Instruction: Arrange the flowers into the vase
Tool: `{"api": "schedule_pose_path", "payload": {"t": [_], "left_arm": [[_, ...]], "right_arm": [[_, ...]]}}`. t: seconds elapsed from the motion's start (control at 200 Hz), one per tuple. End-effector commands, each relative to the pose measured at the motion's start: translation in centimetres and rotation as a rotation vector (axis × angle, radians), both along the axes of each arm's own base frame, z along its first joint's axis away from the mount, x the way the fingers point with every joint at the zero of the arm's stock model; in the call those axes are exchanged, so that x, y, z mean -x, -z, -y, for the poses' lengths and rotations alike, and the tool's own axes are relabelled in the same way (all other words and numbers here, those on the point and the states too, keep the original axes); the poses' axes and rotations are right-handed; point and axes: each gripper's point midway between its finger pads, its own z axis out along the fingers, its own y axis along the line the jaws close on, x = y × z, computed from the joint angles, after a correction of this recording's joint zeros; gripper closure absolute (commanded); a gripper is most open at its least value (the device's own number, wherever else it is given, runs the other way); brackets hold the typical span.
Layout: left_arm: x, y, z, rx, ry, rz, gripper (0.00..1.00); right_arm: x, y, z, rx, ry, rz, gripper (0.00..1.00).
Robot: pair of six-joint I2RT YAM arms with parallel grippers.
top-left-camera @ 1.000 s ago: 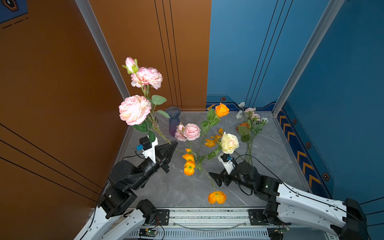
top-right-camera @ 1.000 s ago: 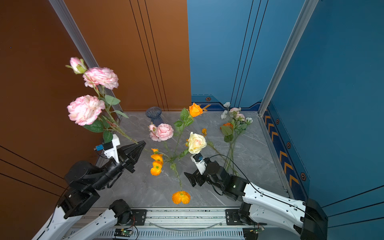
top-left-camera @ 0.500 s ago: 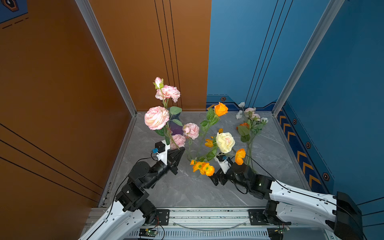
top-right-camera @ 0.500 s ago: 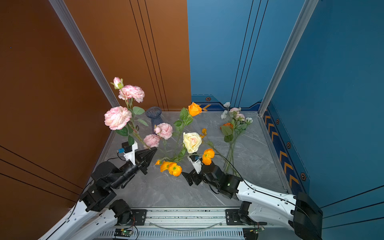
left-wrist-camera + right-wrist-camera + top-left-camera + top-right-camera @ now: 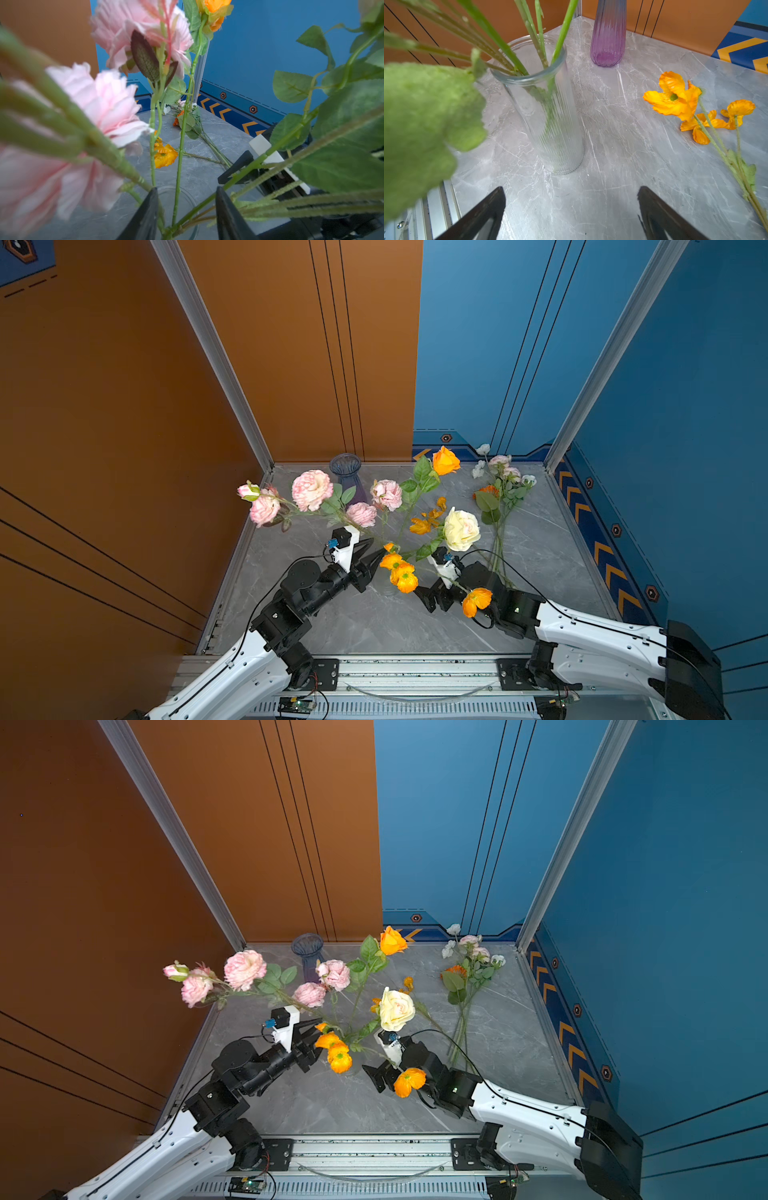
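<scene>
Right wrist view shows plainly what both top views barely give: the clear ribbed vase (image 5: 550, 116) near the middle of the table (image 5: 623, 155) with green stems inside, a purple vase (image 5: 608, 31) behind it towards the far left corner, and the right gripper (image 5: 571, 199) empty, jaws wide apart. Left wrist view shows the left gripper (image 5: 185, 199) at the vase mouth, jaws apart, stems passing loosely between. In both top views the flowers (image 5: 311, 489) lean out of that vase; a loose bunch (image 5: 498, 497) lies towards the far right corner

Pink, orange, cream flowers (image 5: 311, 489); clear ribbed vase (image 5: 550, 124); grey white-veined table (image 5: 623, 145)
</scene>
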Motion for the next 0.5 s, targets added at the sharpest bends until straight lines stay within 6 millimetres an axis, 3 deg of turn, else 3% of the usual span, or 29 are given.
{"api": "schedule_pose_path", "payload": {"t": [0.0,0.16,0.225,0.496], "left_arm": [[0.7,-0.4,0.0,0.008,0.018,0.026,0.37],[1.7,0.5,-0.6,-0.039,0.028,-0.002,0.15],[1.8,1.5,-0.6,-0.065,0.028,-0.033,0.0],[1.7,5.2,-0.4,-0.115,0.001,-0.107,0.02]], "right_arm": [[0.2,0.0,-0.1,-0.021,0.001,0.0,0.0],[0.2,-0.1,-0.1,-0.027,-0.001,0.008,0.0],[0.2,-0.1,-0.1,-0.032,-0.001,0.011,0.0],[-0.1,-0.1,0.2,-0.03,0.014,0.025,0.0]]}}
